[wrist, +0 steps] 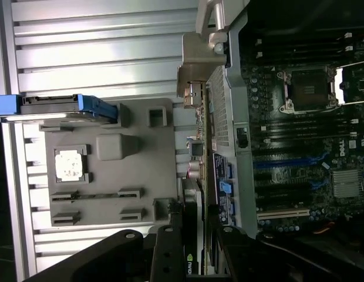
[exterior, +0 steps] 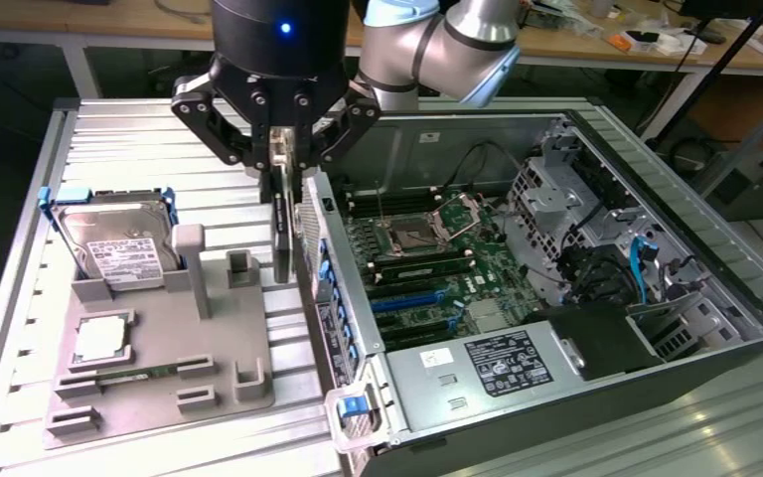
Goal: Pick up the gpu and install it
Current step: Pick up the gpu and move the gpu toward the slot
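Since the jaws are clenched on the gpu (exterior: pixel 285 229), which hangs on edge just outside the case (exterior: pixel 421 149), at nine o'clock from the motherboard (exterior: pixel 475 273) in the exterior view, a good carry likely means keeping it plumb and clear of that wall.

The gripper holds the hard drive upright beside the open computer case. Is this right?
No. The exterior view shows the gripper shut on the gpu, upright beside the open computer case; the hard drive stands in the gray holder.
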`<state>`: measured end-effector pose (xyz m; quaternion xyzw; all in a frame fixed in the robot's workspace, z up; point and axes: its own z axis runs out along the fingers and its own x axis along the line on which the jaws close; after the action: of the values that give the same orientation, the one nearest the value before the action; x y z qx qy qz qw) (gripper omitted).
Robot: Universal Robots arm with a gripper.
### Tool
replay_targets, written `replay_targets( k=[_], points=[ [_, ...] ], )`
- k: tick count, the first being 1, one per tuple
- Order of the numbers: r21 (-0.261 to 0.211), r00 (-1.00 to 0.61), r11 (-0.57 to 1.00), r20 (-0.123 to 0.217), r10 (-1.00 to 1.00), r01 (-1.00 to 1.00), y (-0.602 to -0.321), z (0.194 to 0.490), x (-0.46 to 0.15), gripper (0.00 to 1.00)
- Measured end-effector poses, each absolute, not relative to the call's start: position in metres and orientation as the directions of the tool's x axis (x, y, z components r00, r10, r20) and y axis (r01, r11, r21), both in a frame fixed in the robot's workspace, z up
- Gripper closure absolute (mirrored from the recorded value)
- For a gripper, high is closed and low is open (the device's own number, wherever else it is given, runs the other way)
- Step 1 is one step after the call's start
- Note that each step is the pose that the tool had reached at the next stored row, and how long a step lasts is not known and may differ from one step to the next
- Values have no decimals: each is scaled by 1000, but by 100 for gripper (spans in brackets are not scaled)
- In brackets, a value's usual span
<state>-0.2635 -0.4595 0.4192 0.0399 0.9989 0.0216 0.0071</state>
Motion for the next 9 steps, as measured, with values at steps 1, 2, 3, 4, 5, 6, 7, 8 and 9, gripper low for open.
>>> replay_targets(
  k=[1,2,3,4,5,6,7,8,9],
  points=[
    [44,-997,996,-12,80,80,-460,419,-262,73],
    [44,-997,996,-12,80,79,-460,419,-261,73],
    [44,-997,996,-12,80,80,-460,419,-260,73],
    [44,-997,996,-12,80,80,-460,419,-258,73],
    [44,-997,996,-12,80,79,-460,419,-257,73],
    [44,-997,996,-12,80,80,-460,419,-256,73],
    [44,-997,996,-12,80,80,-460,419,-256,73],
    [44,-997,996,-12,80,80,-460,419,-255,73],
    [44,-997,996,-12,80,80,-460,419,-254,73]
  ],
)
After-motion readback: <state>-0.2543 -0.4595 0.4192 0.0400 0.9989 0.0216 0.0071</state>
